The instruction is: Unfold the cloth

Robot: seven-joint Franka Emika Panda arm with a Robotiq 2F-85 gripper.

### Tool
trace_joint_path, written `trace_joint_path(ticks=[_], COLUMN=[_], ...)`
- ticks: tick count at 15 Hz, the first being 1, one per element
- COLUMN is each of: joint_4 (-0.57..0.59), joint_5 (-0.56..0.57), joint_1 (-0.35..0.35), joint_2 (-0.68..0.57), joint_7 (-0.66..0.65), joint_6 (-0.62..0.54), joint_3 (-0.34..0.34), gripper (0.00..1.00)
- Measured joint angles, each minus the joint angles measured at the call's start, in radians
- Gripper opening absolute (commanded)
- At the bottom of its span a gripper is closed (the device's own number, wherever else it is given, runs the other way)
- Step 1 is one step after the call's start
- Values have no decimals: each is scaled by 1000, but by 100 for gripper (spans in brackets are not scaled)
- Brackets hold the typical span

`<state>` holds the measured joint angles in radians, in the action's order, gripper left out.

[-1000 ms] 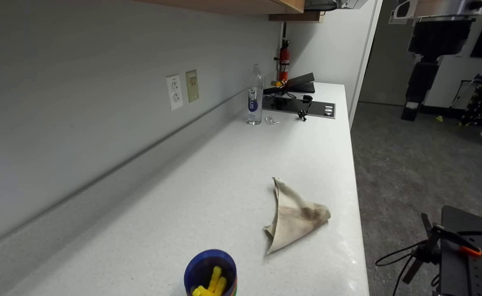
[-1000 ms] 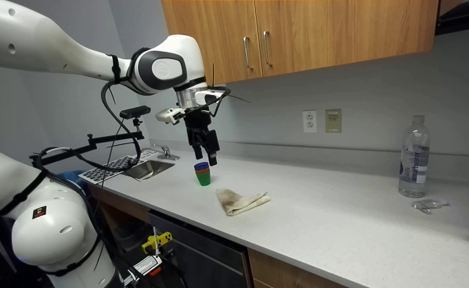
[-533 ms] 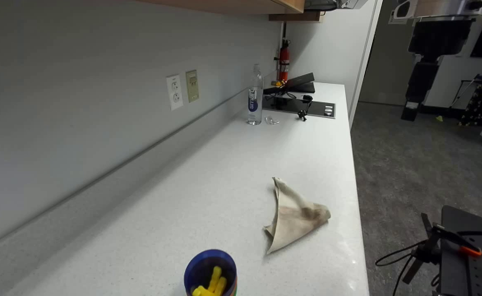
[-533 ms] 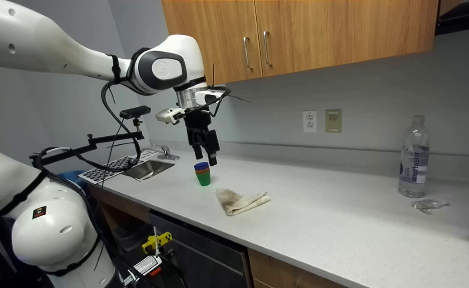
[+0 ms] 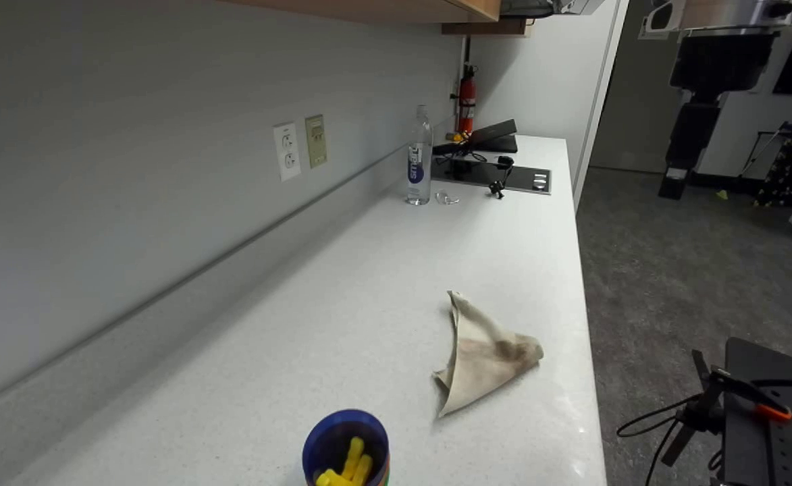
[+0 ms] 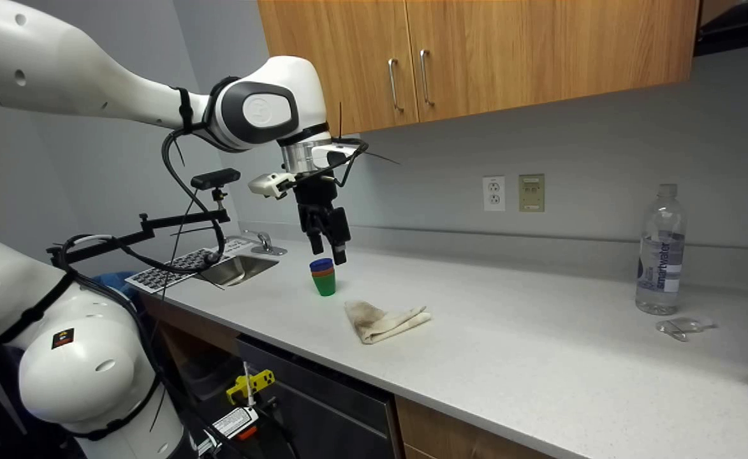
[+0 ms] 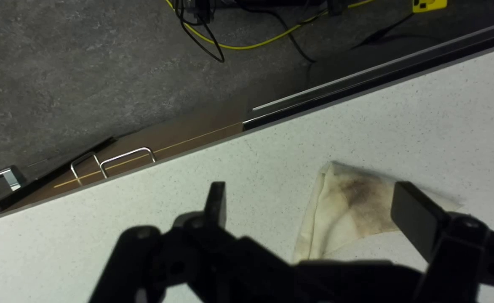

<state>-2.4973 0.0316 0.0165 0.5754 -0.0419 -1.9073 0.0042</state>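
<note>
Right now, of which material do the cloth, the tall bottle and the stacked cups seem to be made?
The cloth: thin, matte fabric, maybe cotton, since it creases and folds over itself.
The tall bottle: probably clear, glossy plastic; it is see-through with highlights, though glass is possible.
The stacked cups: likely smooth plastic, judging by their solid, even colours.

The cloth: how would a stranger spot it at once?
Find the white countertop below the wooden cabinets. Near its front edge, beside but not touching the stacked cups, lies the cloth. Unlike those bright, upright cups, it is cream, folded and brown-stained.
</note>
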Motion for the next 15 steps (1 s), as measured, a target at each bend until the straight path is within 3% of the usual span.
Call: trace_joint_path(ticks=[7,15], joint_4=[-12,1], joint_5=[41,12], joint_1=[-19,-8], joint_2=[-46,-86], joint_7=[-6,11], joint_6=[-53,-80], joint_3=[-1,1], gripper=[100,100])
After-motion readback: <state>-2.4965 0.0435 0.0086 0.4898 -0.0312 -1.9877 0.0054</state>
